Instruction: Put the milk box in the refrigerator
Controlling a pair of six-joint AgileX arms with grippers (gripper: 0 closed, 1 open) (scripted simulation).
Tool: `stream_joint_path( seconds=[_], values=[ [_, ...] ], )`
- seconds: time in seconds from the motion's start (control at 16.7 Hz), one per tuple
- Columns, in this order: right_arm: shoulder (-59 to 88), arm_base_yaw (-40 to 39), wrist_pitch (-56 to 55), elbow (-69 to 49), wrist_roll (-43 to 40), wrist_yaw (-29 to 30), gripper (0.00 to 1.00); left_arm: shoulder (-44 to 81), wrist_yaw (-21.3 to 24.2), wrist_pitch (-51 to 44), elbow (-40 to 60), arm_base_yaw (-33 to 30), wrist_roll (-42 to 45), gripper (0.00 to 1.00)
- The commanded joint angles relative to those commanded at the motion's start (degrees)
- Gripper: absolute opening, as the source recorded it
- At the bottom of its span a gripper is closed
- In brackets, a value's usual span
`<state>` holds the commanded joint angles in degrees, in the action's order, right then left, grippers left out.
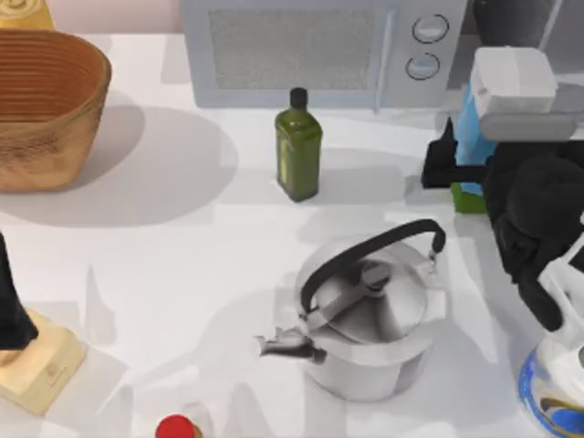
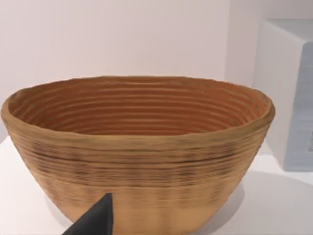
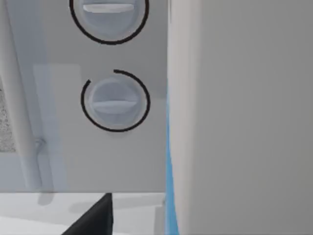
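Worktop: was white, carrying all the items below.
Wicker basket: sat at the far left; ribbed brown walls, wide oval mouth, also seen close up in the left wrist view.
Microwave: stood along the back edge, grey, with a mesh window and two round dials at its right end; the dials appeared large in the right wrist view.
Green bottle: stood upright just in front of the microwave, dark glass, black cap.
Kettle: was silver, right of centre near the front, black handle arched over its lid, spout pointing left.
Red cap: was at the front edge.
Wooden block: lay at the front left.
Blue and white vessel: stood in the front right corner.
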<state>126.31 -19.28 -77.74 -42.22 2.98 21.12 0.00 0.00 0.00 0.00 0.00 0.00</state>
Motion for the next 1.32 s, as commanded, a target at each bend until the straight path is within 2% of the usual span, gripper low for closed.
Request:
stream_joint_path(
  seconds=[0.36, 1.14, 1.32],
  values=[
    [1.03, 0.19, -0.31, -0.62, 0.01, -0.18, 1.0, 0.0, 0.0, 0.0, 0.0, 0.0, 0.0, 1.0],
    [1.03, 0.19, -0.31, -0.62, 0.01, -0.18, 0.02, 0.0, 0.0, 0.0, 0.0, 0.0, 0.0, 1.0],
    [1.03, 0.19, -0.31, -0.62, 0.01, -0.18, 0.0, 0.0, 0.0, 0.0, 0.0, 0.0, 0.0, 1.0]
  ],
)
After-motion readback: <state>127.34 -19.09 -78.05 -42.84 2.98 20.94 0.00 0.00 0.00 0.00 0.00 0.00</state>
